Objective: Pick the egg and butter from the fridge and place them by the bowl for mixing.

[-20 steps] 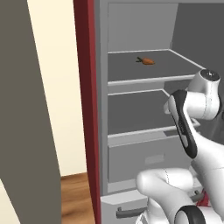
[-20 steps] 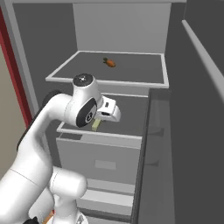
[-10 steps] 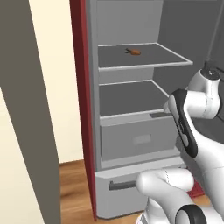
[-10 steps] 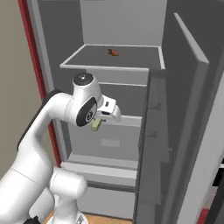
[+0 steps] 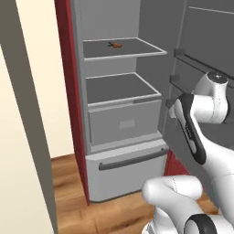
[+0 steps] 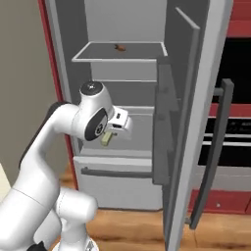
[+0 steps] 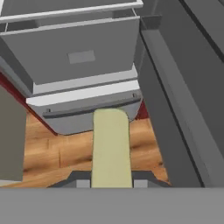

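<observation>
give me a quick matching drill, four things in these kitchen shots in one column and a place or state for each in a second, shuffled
Things:
1. carrot
2. pale yellow stick
3. fridge door
4. bottom drawer

Places or states:
A. swung open
B. pushed shut, just above the wood floor
C. lying on the upper fridge shelf
D. clamped in the gripper, jaws shut on it

Pairs: 1-C, 2-D, 3-A, 4-B

fridge (image 5: 123, 132): grey, open, two pale-edged shelves above a grey drawer, handled bottom drawer below | upper shelf (image 5: 123, 49): small orange-brown item (image 5: 116, 45) lying near its back | door (image 5: 205, 55): swung open at right, racks inside | arm (image 5: 201, 114): white, bent before the door | floor (image 5: 73, 201): wood
</observation>
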{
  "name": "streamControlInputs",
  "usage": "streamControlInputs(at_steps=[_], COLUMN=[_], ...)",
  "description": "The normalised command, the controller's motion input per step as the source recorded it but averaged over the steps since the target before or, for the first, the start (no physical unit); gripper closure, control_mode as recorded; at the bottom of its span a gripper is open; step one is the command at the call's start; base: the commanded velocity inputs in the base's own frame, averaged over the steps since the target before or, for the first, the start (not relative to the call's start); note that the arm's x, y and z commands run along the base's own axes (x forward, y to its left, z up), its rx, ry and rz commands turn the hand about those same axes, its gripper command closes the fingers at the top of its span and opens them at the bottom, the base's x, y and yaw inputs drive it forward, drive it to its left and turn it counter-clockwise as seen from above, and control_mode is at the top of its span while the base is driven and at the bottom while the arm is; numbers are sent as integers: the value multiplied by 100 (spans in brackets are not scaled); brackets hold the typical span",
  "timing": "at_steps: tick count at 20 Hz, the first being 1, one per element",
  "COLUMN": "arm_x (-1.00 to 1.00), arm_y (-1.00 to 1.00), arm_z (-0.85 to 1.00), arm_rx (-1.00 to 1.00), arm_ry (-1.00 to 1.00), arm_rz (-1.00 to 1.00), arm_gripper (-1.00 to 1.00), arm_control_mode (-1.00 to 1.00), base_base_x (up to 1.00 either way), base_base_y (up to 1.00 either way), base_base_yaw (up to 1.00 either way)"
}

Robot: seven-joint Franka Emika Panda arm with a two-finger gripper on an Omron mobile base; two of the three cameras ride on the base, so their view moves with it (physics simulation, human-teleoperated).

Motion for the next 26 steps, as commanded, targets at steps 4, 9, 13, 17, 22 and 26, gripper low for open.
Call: streamControlInputs(at_steps=[4, 9, 13, 17, 22, 26], arm_x=[0, 0, 0, 0, 0, 0], arm_y=[0, 0, 0, 0, 0, 0], arm_z=[0, 0, 0, 0, 0, 0], arm_rx=[0, 0, 0, 0, 0, 0], arm_ry=[0, 0, 0, 0, 0, 0], arm_rz=[0, 0, 0, 0, 0, 0], arm_gripper=[100, 100, 100, 100, 100, 100], arm_control_mode=[100, 100, 100, 100, 100, 100], base_base_x=[-68, -63, -67, -60, -12, 0], base_base_y=[27, 26, 28, 25, 14, 10], base_base_yaw=[-50, -54, -51, -56, -87, -96])
